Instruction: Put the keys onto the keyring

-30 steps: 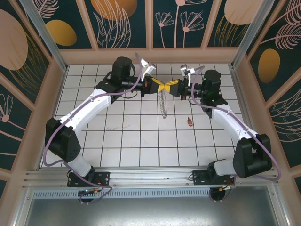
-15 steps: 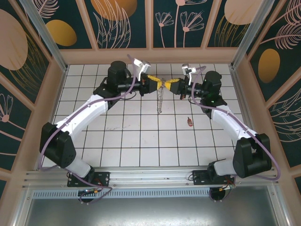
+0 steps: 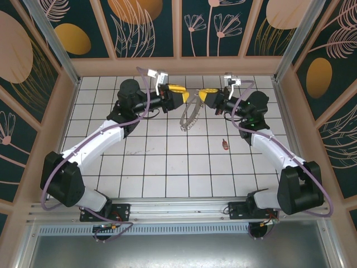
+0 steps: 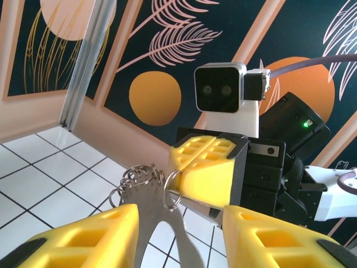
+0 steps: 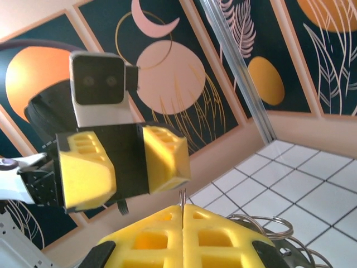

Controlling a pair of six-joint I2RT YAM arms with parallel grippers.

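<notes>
**Keyring pinched, key on the tiles**

Our right gripper has its fingers pressed together on the top of the keyring, and the loop hangs from them toward 7 o'clock. At its 9 o'clock, just apart, our left gripper stands with fingers spread, holding nothing. The key lies on the tiled table, at 4 o'clock of the loop.

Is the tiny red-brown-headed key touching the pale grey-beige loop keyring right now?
Apart. The top external view shows the tiny red-brown-headed key lying on a white tile, with bare tiles between it and the pale grey-beige loop keyring.
</notes>
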